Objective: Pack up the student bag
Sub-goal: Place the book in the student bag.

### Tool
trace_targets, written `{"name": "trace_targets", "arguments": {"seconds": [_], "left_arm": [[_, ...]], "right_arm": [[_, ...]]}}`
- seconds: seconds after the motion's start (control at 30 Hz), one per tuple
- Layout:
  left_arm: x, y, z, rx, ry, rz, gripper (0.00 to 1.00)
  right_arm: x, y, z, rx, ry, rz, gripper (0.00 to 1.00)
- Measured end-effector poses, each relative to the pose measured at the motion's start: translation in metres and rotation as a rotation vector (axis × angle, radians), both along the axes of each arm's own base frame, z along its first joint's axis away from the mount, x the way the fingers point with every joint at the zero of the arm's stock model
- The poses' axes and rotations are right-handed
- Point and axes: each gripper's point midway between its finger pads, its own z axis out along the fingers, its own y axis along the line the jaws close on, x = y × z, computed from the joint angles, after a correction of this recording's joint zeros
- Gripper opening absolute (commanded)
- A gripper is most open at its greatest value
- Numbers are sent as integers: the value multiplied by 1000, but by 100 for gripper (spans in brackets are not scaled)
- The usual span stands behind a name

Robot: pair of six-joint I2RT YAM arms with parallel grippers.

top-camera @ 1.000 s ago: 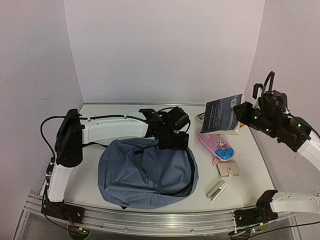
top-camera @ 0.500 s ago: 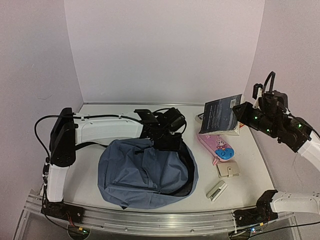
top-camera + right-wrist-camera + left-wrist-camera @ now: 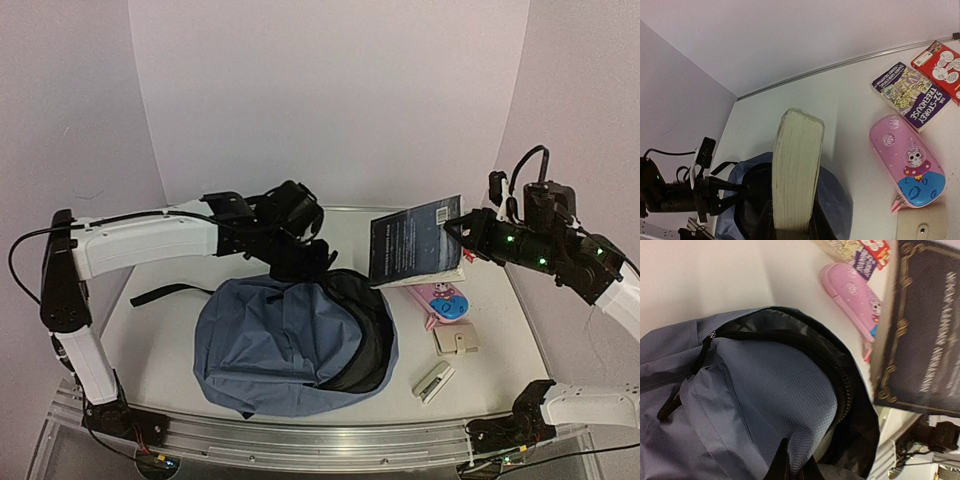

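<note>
The student bag [image 3: 270,350], dusty blue with a black zipper, lies near the table's front edge. Its dark mouth [image 3: 358,335] gapes toward the right. My left gripper [image 3: 302,262] is shut on the blue fabric at the bag's top rim and holds it up. In the left wrist view the gripper [image 3: 794,467] pinches a fold of the bag [image 3: 765,390] beside the open zipper. My right gripper [image 3: 462,230] is shut on a thick dark book [image 3: 415,243], held upright in the air just right of the mouth. The right wrist view shows the book's page edge [image 3: 795,170] above the bag [image 3: 837,200].
A pink pencil case [image 3: 447,302] lies right of the bag, under the book. A beige wallet [image 3: 457,341] and a small white stapler-like item [image 3: 433,382] sit nearer the front. Two flat books [image 3: 910,95] [image 3: 940,65] lie at the back right. Walls close in on three sides.
My left gripper shut on the bag's rim and rose back and left, pulling the mouth open. My right arm carried the book left, toward the bag.
</note>
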Motion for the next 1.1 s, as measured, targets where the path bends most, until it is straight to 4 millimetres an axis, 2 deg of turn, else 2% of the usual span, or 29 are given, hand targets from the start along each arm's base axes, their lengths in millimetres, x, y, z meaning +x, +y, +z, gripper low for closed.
{"name": "trace_targets", "arguments": {"seconds": [0.17,0.3,0.4,0.73,0.93,1.1], "left_arm": [[-6,19,47,-138,2,-73,0],[-8,29,65,-194,11,-113,0],[-8,33,71,-213,15,-136,0],[-9,37,79,-239,15,-184,0],[-12,35,80,-246,19,-207,0],[-14,34,80,-252,26,-218,0]], "right_arm": [[-15,21,0,66,49,125,0],[-27,37,-5,115,101,226,0],[-33,45,-18,133,155,269,0],[-46,65,-99,101,406,302,0],[-39,78,-115,192,443,283,0],[-27,96,-120,276,457,277,0]]}}
